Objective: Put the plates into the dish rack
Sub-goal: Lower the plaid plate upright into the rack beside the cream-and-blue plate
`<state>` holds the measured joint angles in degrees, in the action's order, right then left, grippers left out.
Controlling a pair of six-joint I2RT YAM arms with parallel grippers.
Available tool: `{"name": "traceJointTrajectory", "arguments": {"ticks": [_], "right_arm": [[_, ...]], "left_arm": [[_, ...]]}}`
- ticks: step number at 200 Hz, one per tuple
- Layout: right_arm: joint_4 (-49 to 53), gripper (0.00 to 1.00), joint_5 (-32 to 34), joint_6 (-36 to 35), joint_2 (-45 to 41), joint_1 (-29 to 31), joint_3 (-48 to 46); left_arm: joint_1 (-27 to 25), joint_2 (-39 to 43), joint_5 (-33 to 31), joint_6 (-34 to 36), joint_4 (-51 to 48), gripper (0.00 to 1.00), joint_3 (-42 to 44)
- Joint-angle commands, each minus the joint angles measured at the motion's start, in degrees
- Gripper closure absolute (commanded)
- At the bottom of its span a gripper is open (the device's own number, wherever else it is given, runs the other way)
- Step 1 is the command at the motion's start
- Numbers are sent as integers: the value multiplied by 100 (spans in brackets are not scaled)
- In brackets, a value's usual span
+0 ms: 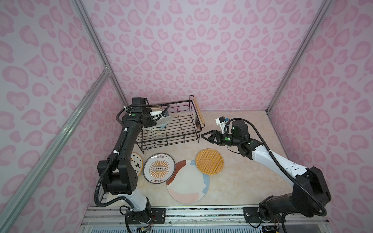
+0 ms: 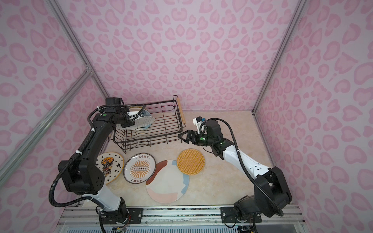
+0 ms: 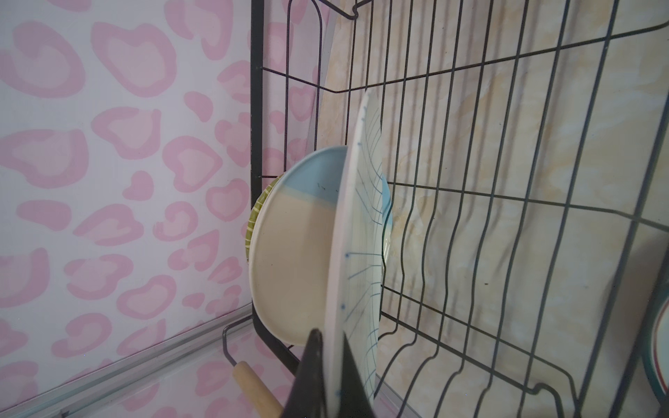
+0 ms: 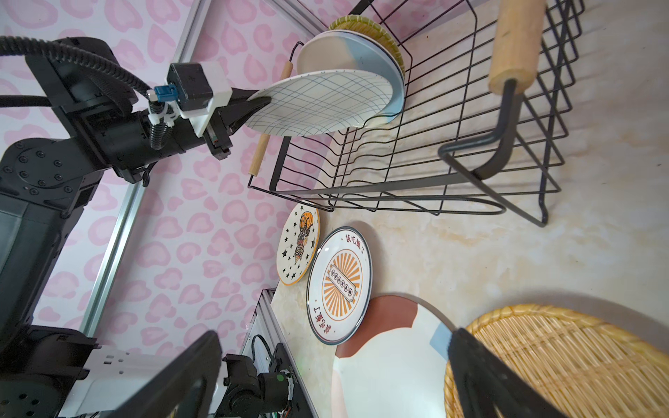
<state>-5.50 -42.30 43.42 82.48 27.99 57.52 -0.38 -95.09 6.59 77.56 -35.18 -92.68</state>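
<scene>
Plates in view number seven; places are reckoned in both top views, with twelve o'clock at the back wall. On the table [image 1: 232, 171] the dish rack [image 1: 175, 129] stands at eleven o'clock. At its nine o'clock end a yellow-green weave plate [image 4: 365, 27] stands on edge, with a blue-cream plate [image 4: 344, 52] on edge against it. The grid-line plate [image 4: 325, 103] is tilted over that same end, its far edge touching the blue-cream plate. Whether it sits in a wire slot cannot be told. The left gripper [image 3: 330, 336] is clamped tight on this plate's rim, one finger on each face. Four plates lie flat on the table at the rack's six o'clock, in a row running from nine toward three. First is the stars plate [image 2: 110, 166], partly under the left arm, then the sunburst plate [image 1: 159, 170]. Next is the pastel patches plate [image 1: 187, 183], set nearer six. Last is the orange weave plate [image 1: 210, 161], whose edge overlaps the pastel patches plate at its one o'clock rim. The right gripper [image 1: 202, 135] is at the rack's four o'clock corner, just beside the wire. Its jaws are spread wide and hold nothing.
</scene>
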Motion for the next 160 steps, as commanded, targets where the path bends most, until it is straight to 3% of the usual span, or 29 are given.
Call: {"name": "traceJointTrajectory", "arguments": {"ticks": [1, 79, 160], "right_arm": [[-266, 3, -107, 61, 59, -9, -36], [-479, 3, -164, 202, 184, -21, -47], [-529, 3, -182, 224, 200, -21, -102]], "left_arm": [[12, 183, 54, 15, 231, 96, 16], [3, 175, 377, 5, 103, 96, 192], [12, -98, 149, 41, 244, 96, 165]]}}
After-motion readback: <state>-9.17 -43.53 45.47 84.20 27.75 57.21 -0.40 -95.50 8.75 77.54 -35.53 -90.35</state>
